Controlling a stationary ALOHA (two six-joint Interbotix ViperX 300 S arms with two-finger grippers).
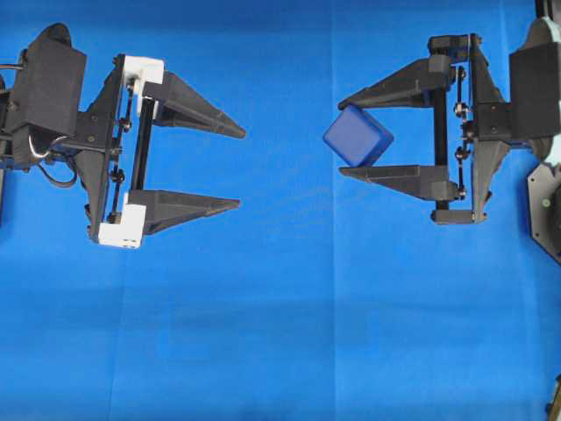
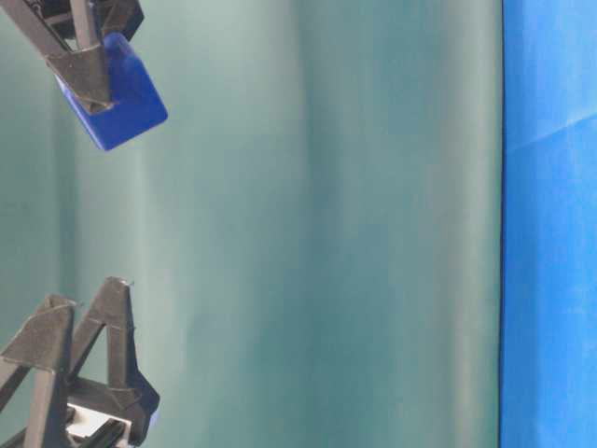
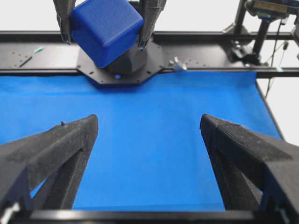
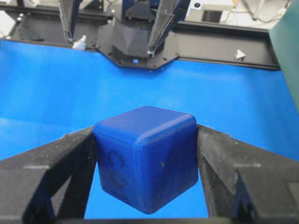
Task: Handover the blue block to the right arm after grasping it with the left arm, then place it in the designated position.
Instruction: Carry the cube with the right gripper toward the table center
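Blue block tilted corner-down, pinched between right arm's fingers

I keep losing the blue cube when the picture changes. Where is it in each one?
Overhead: blue block right of centre, tilted, between the right gripper prongs.
Table-level: top left corner.
Left wrist: top, left of centre, facing the empty left gripper.
Right wrist: bottom centre.
Shared landmark: the black prongs squeezing it.

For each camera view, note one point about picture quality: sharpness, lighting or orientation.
Overhead: evenly lit, sharp, blue block crisp. Table-level: picture turned sideways, backdrop softly streaked. Left wrist: near jaws blurred, bright white background above. Right wrist: block sharp, jaws beside it soft.
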